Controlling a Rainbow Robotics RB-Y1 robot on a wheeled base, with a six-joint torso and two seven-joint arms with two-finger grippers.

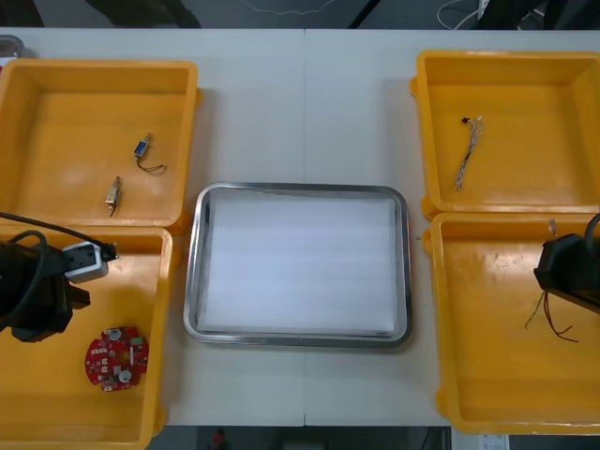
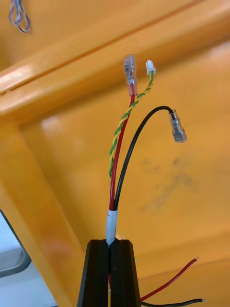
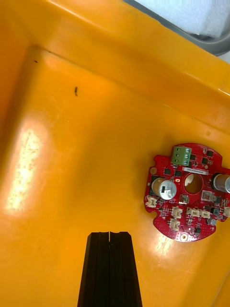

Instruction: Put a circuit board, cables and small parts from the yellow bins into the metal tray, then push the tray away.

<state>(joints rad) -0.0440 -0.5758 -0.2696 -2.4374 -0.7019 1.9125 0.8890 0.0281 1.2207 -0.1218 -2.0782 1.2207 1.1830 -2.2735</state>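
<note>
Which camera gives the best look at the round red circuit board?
The left wrist view: the circuit board lies close up, its components plain, near the shut left gripper. The front view shows it small, in the near left yellow bin. The right wrist view looks at cables in the right gripper.

No legible text; circuit board [image 3: 187, 199] print seemingly too small.

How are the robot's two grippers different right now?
The right gripper has its jaws pinching a cable bundle; the left gripper has its jaws shut on nothing. The right gripper is over the near right bin; the left gripper is over the near left bin, near a red circuit board, not touching it. Both are black.
</note>
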